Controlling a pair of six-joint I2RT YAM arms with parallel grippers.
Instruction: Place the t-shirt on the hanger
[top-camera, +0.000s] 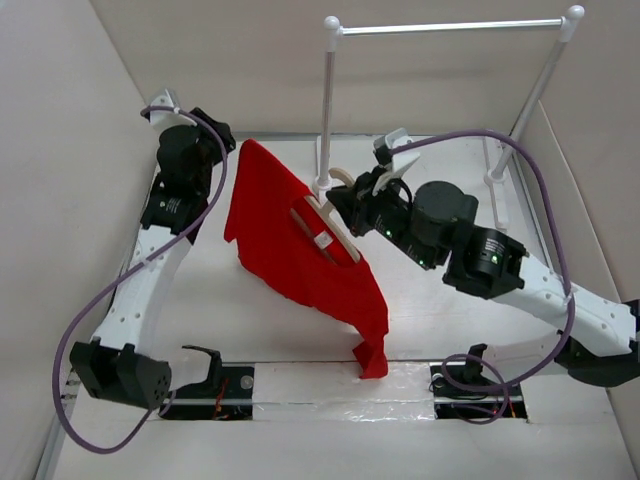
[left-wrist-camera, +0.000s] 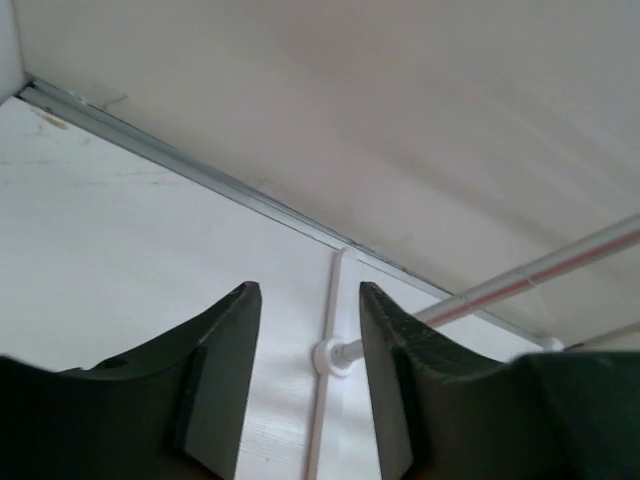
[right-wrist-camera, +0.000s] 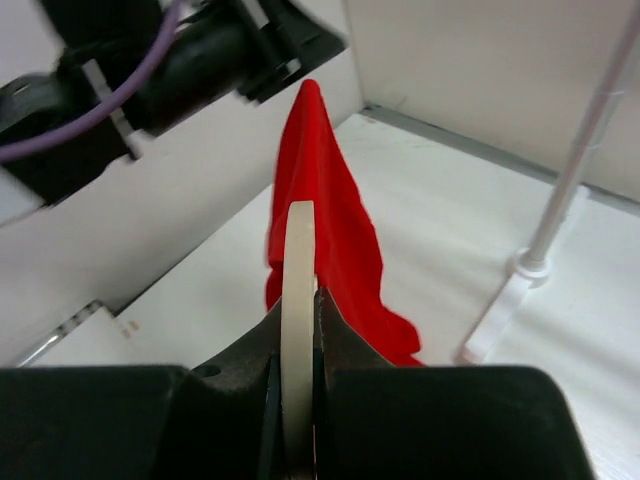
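Camera above: your right gripper (top-camera: 345, 207) gripped the hanger (top-camera: 322, 230) by its hook end. The t-shirt (top-camera: 300, 260) hung draped over the hanger, its lowest corner near the front edge of the table (top-camera: 440, 325). Left wrist: your left gripper (left-wrist-camera: 305, 300) had its fingers apart with nothing between them, pointed toward the foot of the white rack (left-wrist-camera: 332, 352). Right wrist: the jaws were pressed tight on the hanger's thin edge, red cloth beyond.

t-shirt (top-camera: 300, 250) draped on hanger (right-wrist-camera: 300, 240), just in front-left of rack (top-camera: 328, 100) left post. right claw (right-wrist-camera: 299, 330) grips hanger right of that post; left claw (left-wrist-camera: 305, 300) further left, beyond t-shirt.
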